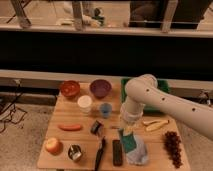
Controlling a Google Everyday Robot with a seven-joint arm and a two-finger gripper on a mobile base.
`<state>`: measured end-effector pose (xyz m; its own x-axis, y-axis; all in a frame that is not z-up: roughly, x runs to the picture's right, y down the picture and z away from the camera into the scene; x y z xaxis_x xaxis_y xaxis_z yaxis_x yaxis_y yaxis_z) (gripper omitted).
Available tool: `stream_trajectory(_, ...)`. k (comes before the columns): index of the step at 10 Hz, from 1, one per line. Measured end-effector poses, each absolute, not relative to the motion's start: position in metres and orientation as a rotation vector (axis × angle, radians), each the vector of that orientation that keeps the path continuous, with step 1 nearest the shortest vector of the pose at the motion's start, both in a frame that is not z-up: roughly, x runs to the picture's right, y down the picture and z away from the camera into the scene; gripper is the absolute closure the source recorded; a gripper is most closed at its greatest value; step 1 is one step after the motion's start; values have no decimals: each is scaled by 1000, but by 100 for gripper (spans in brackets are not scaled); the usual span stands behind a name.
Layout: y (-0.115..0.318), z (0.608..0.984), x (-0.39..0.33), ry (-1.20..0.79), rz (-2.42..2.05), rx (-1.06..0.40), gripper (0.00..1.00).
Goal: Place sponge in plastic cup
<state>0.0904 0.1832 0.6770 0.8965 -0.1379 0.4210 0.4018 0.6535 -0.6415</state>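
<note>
The teal-green sponge (128, 141) is held up over the wooden table (60, 117) near the front, near a grey-blue folded cloth (137, 153). A small blue cup (105, 110) and a white cup (85, 103) stand mid-table, left of the arm. My white arm comes in from the right and bends down. My gripper (126, 130) points down holding the sponge's far edge, right of the blue cup.
A red bowl (70, 88), a purple bowl (100, 88) and a green tray (165, 88) stand at the back. A carrot (70, 127), an apple (53, 146), a metal cup (75, 152), a black brush (100, 152), a remote (117, 152), a banana (156, 125) and grapes (173, 145) fill the front.
</note>
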Motion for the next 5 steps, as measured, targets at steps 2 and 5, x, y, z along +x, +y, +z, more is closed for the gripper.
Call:
stream_trajectory(2, 183, 677, 90, -353, -318, -804, 100)
stream_trajectory(5, 171, 683, 62, -368, -354, -775, 100)
